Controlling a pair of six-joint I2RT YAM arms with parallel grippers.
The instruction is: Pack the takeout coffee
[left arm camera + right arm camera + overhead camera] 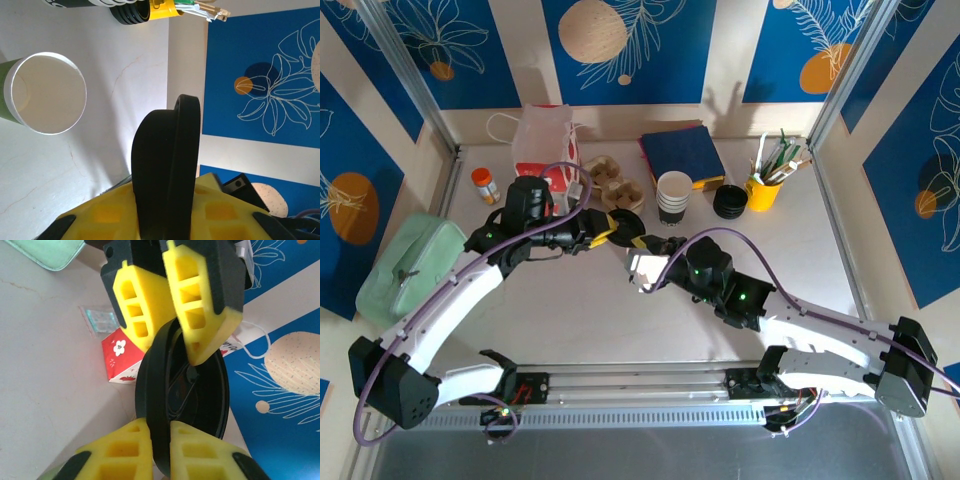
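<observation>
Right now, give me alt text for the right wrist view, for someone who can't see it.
A black lid stands on edge, gripped at the bottom by the right fingers and at the top by the left fingers, all yellow. Behind lie a red-and-white flowered package, a mint-green pouch and the white table.

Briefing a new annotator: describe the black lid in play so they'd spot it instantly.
Find the middle of the table. There the left gripper and the right gripper meet, both pinching the rim of the black lid. Unlike the stacked lids beside the yellow cup at the back, it is single and held aloft.
</observation>
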